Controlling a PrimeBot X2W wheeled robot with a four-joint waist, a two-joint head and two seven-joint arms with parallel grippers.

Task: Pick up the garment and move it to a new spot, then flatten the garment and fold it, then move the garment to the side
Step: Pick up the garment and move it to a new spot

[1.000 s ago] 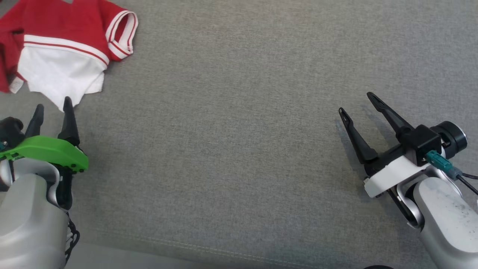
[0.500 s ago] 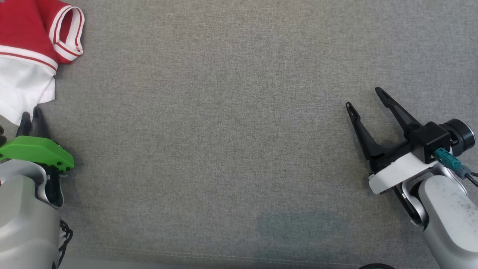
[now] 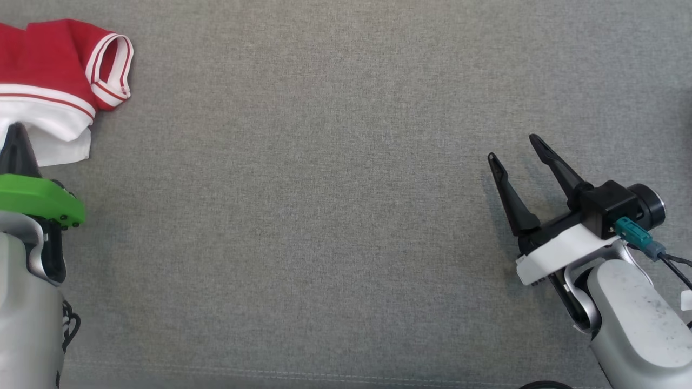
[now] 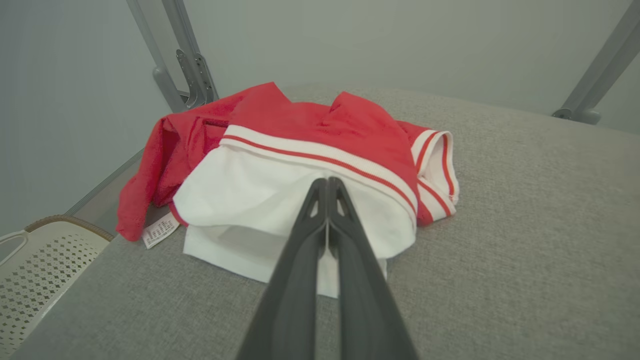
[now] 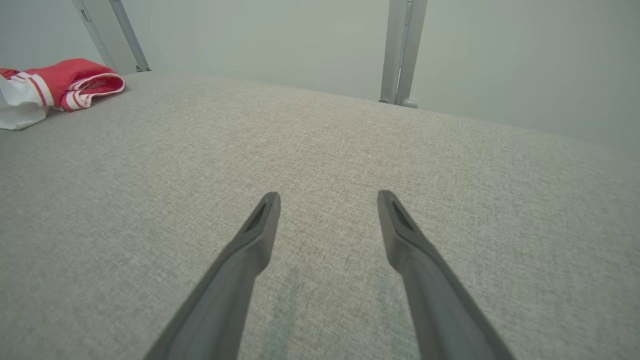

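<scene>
- Garment (image 3: 54, 70): red/white shirt, bunched at the upper left of the head view, on the grey pad (image 3: 324, 189). One striped sleeve cuff (image 3: 111, 70) pokes out to the right.
- In the left wrist view it sits mid-frame in several loose layers, white hem nearest, care label (image 4: 160, 231) at its lower left edge.
- Handling, my read: light, soft and floppy with no shape of its own. It will drape and drag, and the layers may slide over each other. Nothing fragile.
- Best hold is probably the white hem or a corner, one layer only if possible (taking both makes flattening harder).
- Left gripper (image 4: 327, 181): fingers pressed together, tips on the white panel just below the red stripe. Can't tell whether any cloth is caught between them.
- Right gripper (image 3: 513, 147): fingers spread, nothing between them, at the right of the head view, well apart from the shirt.
- Perforated basket (image 4: 30, 260) sits beyond the pad's edge, lower left of the left wrist view.
- Step: first pick-up, not yet lifted.
</scene>
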